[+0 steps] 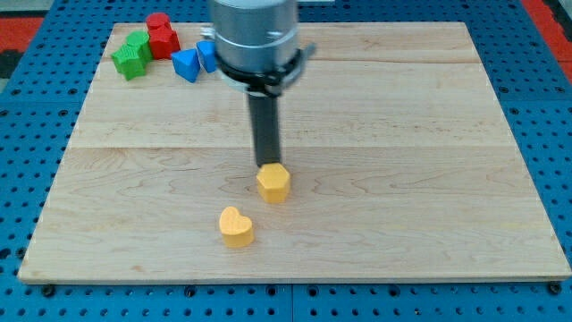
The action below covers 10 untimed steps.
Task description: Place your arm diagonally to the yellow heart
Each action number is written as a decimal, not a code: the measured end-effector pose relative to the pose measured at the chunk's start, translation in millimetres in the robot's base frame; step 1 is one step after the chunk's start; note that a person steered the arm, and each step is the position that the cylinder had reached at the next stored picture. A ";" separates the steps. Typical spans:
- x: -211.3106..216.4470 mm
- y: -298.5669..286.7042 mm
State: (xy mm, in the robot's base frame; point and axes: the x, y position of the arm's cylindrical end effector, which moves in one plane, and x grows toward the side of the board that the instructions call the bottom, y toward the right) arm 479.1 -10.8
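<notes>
The yellow heart (236, 226) lies on the wooden board (402, 179) near the view's bottom, left of centre. A yellow hexagon-like block (273, 182) sits up and to the right of it, a small gap apart. My tip (268, 165) stands right at the top edge of that yellow block, touching or almost touching it. The tip is diagonally up and right of the yellow heart, with the yellow block between them.
At the view's top left is a cluster: a green block (132, 54), a red block (162, 35), a blue triangle-like block (186, 64) and another blue block (206, 55) partly hidden behind the arm. A blue pegboard (27, 134) surrounds the board.
</notes>
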 end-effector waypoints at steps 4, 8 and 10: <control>-12.0 -9.0; -92.1 36.2; -25.1 -194.0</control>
State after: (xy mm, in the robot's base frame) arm 454.0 -204.8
